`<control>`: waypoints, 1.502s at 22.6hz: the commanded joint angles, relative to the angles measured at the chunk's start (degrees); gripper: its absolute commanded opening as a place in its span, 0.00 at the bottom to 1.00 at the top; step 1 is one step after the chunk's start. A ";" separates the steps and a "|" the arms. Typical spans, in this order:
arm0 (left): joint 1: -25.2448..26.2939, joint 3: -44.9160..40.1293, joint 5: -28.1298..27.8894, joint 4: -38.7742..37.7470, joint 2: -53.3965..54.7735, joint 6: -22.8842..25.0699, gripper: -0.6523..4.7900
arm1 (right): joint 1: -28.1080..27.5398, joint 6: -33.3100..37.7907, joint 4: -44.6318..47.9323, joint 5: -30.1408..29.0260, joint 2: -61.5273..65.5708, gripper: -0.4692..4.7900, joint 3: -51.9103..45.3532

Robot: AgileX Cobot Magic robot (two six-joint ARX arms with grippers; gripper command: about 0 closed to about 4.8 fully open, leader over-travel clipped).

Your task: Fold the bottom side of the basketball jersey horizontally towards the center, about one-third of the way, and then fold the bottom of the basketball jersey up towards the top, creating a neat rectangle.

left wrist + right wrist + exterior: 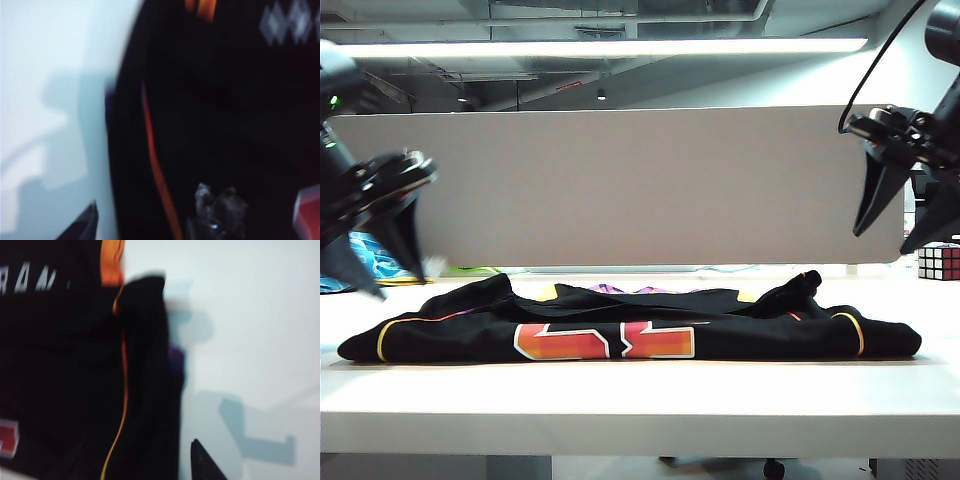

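White worktop (640, 400) is stretching across the room in front of a long grey partition panel (620, 185), under ceiling strip lighting. Lying flat on it is the basketball jersey (620, 325), black, folded into a low wide band with the lower part of its orange number facing forward. Up at one end, the left pincer (382, 262) is hanging in the air, its dark fingers spread apart and gripping nothing; the jersey's end is lying below it. At the other end, the right pincer (900, 222) is hovering higher, fingers also spread and empty, with the jersey below and inward of it. Both wrist views are blurred, so fine detail is probably unreliable. Beyond the right pincer, a puzzle cube (939, 261) is sitting.
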 commanded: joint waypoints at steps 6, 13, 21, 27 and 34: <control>-0.09 -2.67 0.37 -10.99 -0.22 5.53 0.52 | 0.24 0.24 -1.55 -1.79 -9.70 0.59 -13.00; -0.48 -3.21 0.87 -8.41 -0.20 5.31 0.52 | 0.26 3.91 6.34 -4.94 -7.06 0.59 -19.41; -1.77 -3.23 1.07 -8.33 0.46 5.29 0.52 | 0.81 6.29 11.78 -6.27 -1.86 0.59 -19.56; -2.25 -4.46 1.31 -8.98 2.32 5.29 0.51 | 3.30 7.80 14.23 -7.56 1.64 0.58 -19.61; -2.51 -4.68 10.54 -5.99 2.25 4.98 0.14 | 3.32 7.19 14.01 -8.13 1.33 0.09 -19.58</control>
